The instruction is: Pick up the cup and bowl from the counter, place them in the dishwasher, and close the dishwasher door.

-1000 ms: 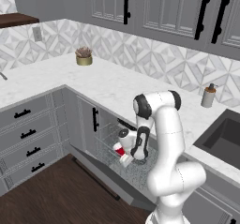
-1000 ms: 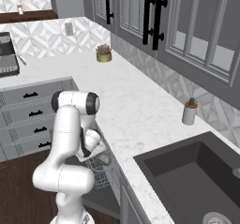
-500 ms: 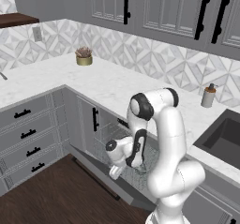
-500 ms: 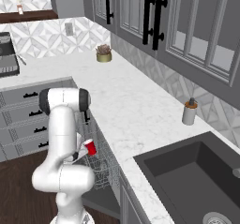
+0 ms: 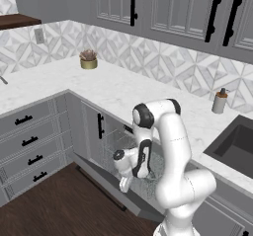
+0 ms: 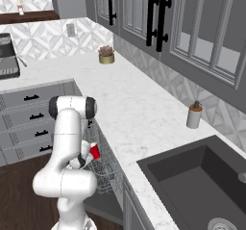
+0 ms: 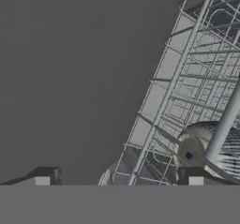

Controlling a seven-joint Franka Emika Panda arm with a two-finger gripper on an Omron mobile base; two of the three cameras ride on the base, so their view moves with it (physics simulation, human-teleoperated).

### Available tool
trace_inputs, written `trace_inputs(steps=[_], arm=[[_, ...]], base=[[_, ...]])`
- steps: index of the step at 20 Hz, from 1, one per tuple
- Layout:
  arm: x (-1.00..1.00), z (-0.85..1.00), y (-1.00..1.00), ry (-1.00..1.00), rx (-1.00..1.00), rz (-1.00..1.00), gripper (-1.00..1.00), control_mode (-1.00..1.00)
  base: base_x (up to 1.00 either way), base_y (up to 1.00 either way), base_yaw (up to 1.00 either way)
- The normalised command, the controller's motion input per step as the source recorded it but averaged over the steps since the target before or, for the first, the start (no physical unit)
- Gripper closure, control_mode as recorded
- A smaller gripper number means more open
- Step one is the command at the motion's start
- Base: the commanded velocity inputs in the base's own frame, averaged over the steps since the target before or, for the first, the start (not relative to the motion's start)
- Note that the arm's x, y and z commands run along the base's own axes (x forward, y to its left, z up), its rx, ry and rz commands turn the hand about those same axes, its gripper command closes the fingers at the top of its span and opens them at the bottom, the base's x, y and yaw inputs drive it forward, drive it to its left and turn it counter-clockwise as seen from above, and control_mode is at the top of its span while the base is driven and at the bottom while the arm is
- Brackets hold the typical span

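Note:
The dishwasher door (image 5: 106, 188) hangs open under the counter (image 5: 118, 89), with the wire rack (image 5: 116, 143) pulled out over it. The red cup (image 6: 95, 152) lies in the rack (image 6: 103, 169), just beside my hand. My gripper (image 5: 123, 177) (image 6: 79, 162) hangs low over the door, open, with nothing between its fingers. In the hand view the gripper (image 7: 119, 178) has its tips far apart, facing the door's dark inner side (image 7: 75, 78) and the rack (image 7: 187, 92). A round grey speckled shape (image 7: 199, 136) under the wires looks like the bowl.
Grey drawers with black handles (image 5: 27, 141) stand left of the dishwasher. A small gold pot with a plant (image 5: 89, 59) and a soap dispenser (image 5: 219, 101) stand on the counter by the wall. The dark sink (image 6: 192, 176) lies to the right. Dark wood floor (image 5: 59, 205) spreads below.
The jaws have opened and let go of the red cup, which now rests in the rack. The hand has dropped lower and swung out over the open door.

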Motion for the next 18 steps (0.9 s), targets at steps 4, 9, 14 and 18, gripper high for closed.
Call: trace_inputs(steps=[4,9,14,18], arm=[[0.94,-0.37,-0.89,0.24,-0.1,0.02,-1.0,-1.0],[0.25,0.29,-0.18,0.03,-0.12,0.01,-1.0,-1.0],[-0.9,0.98,0.99,0.0,-0.06,0.0,-1.0,-1.0],[-1.0,0.84,1.0,0.03,0.0,-0.03,-1.0,-1.0]], base=[[0.0,0.0,0.0],[0.0,0.0,0.0],[0.0,0.0,0.0],[0.0,0.0,0.0]])
